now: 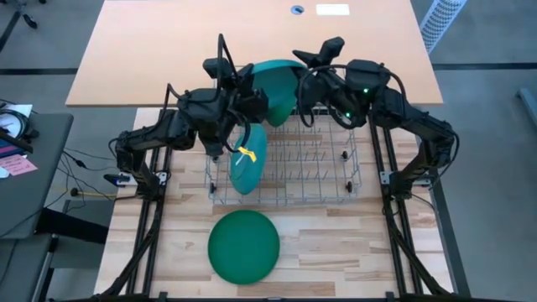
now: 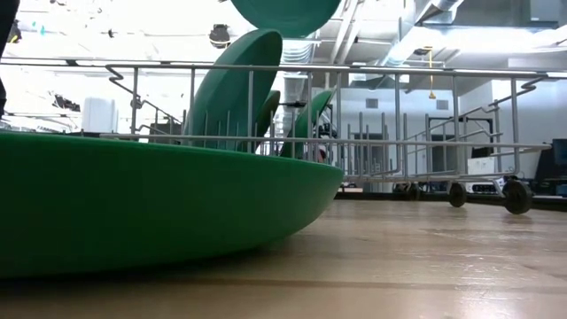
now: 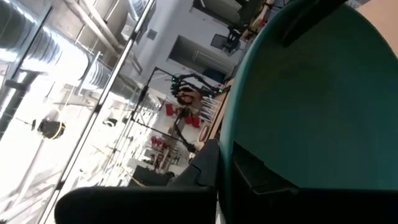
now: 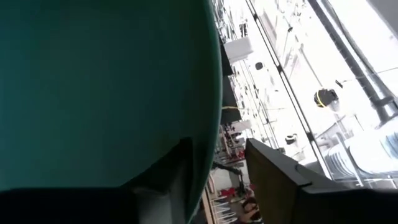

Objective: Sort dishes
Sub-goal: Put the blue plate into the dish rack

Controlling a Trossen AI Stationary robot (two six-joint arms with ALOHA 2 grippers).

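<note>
The teal plate [image 1: 275,88], raised at twelve o'clock over the wire rack [image 1: 336,159], looks light, stiff and slick, so its rim is the place to grip: left gripper [image 1: 249,94] jaws pinch that rim while right gripper [image 1: 304,91] jaws straddle it, not clearly clamped.

At the top of the high view we see a tan rectangular tabletop [image 1: 252,50] on grey floor [image 1: 487,92]; a dark grey side desk [image 1: 25,168] sits at far left, and a white ribbed fan [image 1: 442,21] at upper right.
</note>
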